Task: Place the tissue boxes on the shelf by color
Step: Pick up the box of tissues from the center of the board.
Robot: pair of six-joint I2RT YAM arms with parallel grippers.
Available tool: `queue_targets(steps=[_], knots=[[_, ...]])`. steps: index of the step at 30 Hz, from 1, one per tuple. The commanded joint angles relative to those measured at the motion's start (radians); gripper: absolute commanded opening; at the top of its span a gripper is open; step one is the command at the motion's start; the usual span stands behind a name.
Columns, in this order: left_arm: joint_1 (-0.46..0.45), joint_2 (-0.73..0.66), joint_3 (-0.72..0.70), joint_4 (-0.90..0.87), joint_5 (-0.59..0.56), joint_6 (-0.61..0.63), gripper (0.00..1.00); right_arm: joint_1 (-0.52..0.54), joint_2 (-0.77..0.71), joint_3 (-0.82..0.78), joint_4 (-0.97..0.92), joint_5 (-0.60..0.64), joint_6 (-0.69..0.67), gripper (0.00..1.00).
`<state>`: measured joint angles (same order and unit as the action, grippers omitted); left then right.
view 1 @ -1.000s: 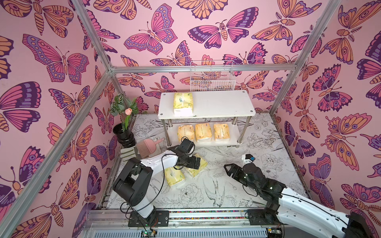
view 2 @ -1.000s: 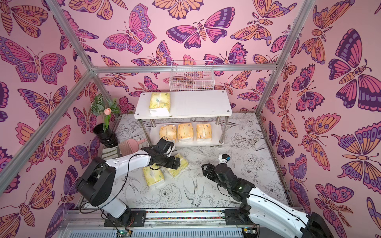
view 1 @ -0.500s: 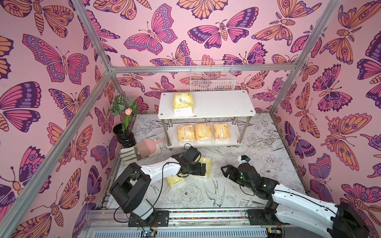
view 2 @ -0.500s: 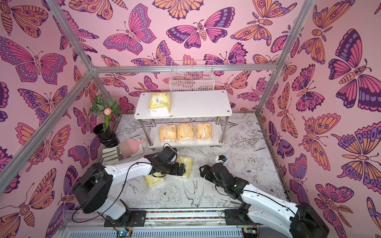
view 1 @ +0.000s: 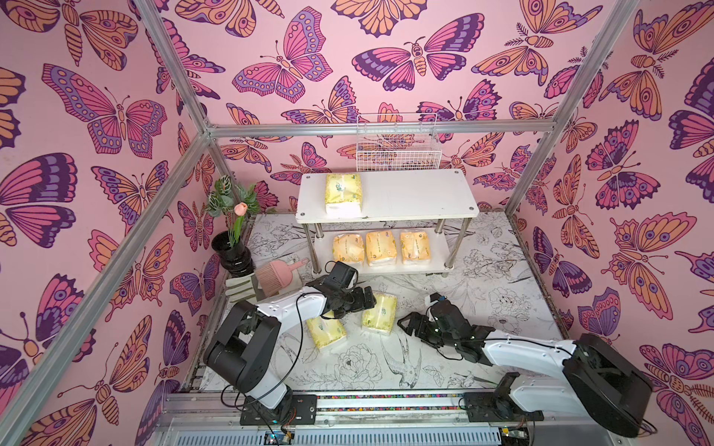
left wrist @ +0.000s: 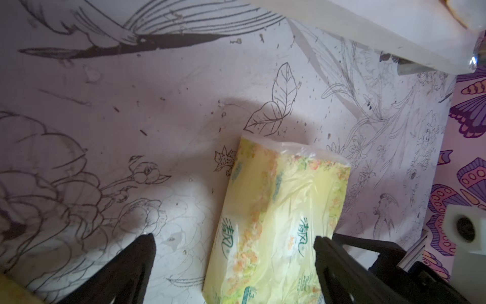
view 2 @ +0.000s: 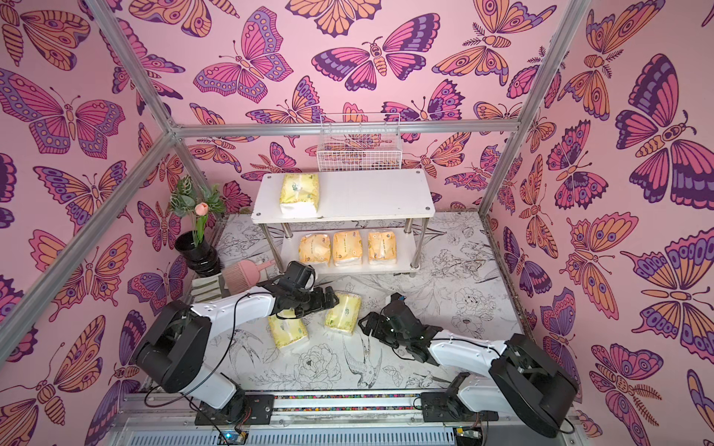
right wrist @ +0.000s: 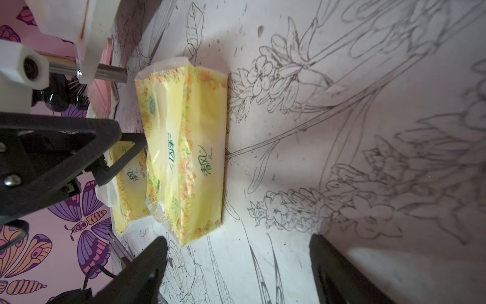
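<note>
The white two-tier shelf (view 1: 417, 193) stands at the back. Three orange tissue boxes (view 1: 380, 247) sit on its lower board, and one yellow-green tissue box (view 1: 343, 191) on the left of its top board. Two more yellow-green ones lie on the table: one (view 1: 379, 312) (view 2: 344, 312) between my arms, the other (view 1: 326, 332) partly under my left arm. My left gripper (view 1: 365, 301) (left wrist: 234, 238) is open just left of the first pack (left wrist: 276, 223), not around it. My right gripper (view 1: 405, 322) (right wrist: 238, 238) is open just right of that pack (right wrist: 189, 147), holding nothing.
A white wire basket (view 1: 398, 146) hangs behind the shelf. At the left wall stand a black vase with a flower (view 1: 232, 255), a pink brush (view 1: 274, 272) and a folded striped cloth (view 1: 239, 287). Butterfly-papered walls close in on three sides.
My left gripper has turned and the pack at its jaws has shifted slightly right. My right gripper has advanced left, up to that pack.
</note>
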<state>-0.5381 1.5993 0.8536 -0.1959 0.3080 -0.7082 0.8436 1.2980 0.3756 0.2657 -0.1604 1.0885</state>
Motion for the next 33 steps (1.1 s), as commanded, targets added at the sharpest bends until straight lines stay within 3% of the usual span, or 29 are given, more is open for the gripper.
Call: queue_targets(steps=[1, 11, 25, 33], knots=[[0.006, 0.044, -0.004, 0.062, 0.092, -0.025, 1.0, -0.008, 0.054, 0.037, 0.102, -0.066, 0.004, 0.87], [0.006, 0.093, -0.03, 0.149, 0.132, -0.08, 1.0, -0.008, 0.212, -0.006, 0.286, -0.055, 0.113, 0.87], [-0.011, 0.1, -0.116, 0.253, 0.141, -0.149, 1.0, 0.014, 0.553, -0.047, 0.72, -0.053, 0.328, 0.85], [-0.045, 0.119, -0.154, 0.309, 0.13, -0.184, 1.0, 0.021, 0.688, -0.038, 0.903, -0.073, 0.376, 0.82]])
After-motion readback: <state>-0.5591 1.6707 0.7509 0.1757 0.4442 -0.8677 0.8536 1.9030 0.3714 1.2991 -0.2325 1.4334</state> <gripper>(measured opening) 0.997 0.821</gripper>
